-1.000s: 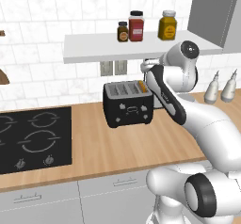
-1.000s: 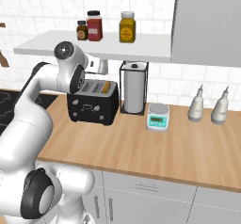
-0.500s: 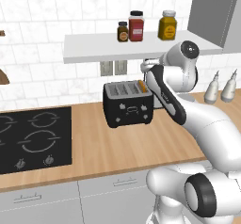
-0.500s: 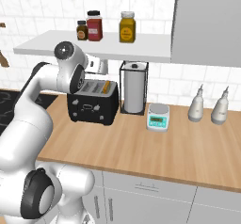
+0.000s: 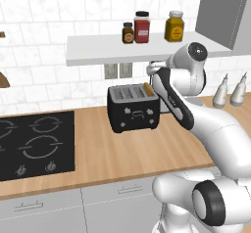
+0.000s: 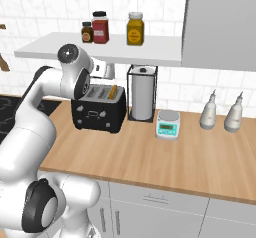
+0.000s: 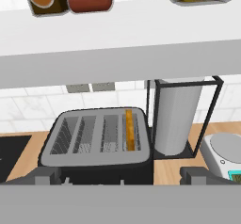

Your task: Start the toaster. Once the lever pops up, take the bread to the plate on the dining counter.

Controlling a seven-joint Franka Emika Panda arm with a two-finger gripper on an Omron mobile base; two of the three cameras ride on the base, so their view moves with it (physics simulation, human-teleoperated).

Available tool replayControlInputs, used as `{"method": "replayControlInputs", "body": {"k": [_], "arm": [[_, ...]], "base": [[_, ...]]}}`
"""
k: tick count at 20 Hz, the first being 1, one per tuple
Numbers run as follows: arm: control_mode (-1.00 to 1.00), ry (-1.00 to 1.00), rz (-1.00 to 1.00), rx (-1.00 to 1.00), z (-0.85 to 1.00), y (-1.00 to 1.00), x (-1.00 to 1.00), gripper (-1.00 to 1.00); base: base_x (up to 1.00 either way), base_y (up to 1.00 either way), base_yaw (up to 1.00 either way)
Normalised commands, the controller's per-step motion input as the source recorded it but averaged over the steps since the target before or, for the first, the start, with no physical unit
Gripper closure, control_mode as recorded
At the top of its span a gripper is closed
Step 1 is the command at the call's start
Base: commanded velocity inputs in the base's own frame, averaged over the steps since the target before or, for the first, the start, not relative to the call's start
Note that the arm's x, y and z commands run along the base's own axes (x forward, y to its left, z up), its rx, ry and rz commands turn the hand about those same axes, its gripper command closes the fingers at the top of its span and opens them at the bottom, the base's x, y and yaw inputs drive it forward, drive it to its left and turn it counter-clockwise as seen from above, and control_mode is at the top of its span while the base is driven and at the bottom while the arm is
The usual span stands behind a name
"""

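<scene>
Four slots run across the grey top of the toaster (image 5: 134,108), and the bread (image 7: 129,129) stands on edge in the slot nearest the paper towel roll (image 6: 142,94), sunk in so that just its orange-brown rim shows. The toaster sits at the back of the counter (image 5: 122,151), against the tiled wall and under the white shelf (image 5: 117,48) that carries three jars (image 5: 143,27). To one side of it the black hob (image 5: 35,145) is set into the counter; to the other stand the roll in its black wire holder, then a small kitchen scale (image 6: 167,124), then two white bottles (image 6: 222,112) well along the back edge.

The pincer (image 7: 120,175) hangs above the toaster's front edge with its two dark tips spread wide apart, one to each side of the toaster, gripping nothing and touching nothing that can be seen.

Nothing differs from the frames of a second ago: the arm, the pincer, the toaster and the bread all keep the same places, and the tips are as wide as before.
</scene>
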Motion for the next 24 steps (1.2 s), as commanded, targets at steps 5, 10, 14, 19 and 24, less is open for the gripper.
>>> {"method": "replayControlInputs", "body": {"k": [5, 10, 14, 19, 24], "arm": [[-1.0, 0.0, 0.0, 0.0, 0.0, 0.0, 0.0, -1.0], [-1.0, 0.0, 0.0, 0.0, 0.0, 0.0, 0.0, -1.0], [-1.0, 0.0, 0.0, 0.0, 0.0, 0.0, -0.03, -1.0], [-1.0, 0.0, -0.01, 0.0, -0.11, 0.0, -0.2, -1.0], [-1.0, 0.0, -0.02, -0.01, -0.25, 0.0, -0.04, -1.0]], "base": [[0.0, 0.0, 0.0], [0.0, 0.0, 0.0], [0.0, 0.0, 0.0], [0.0, 0.0, 0.0], [0.0, 0.0, 0.0]]}}
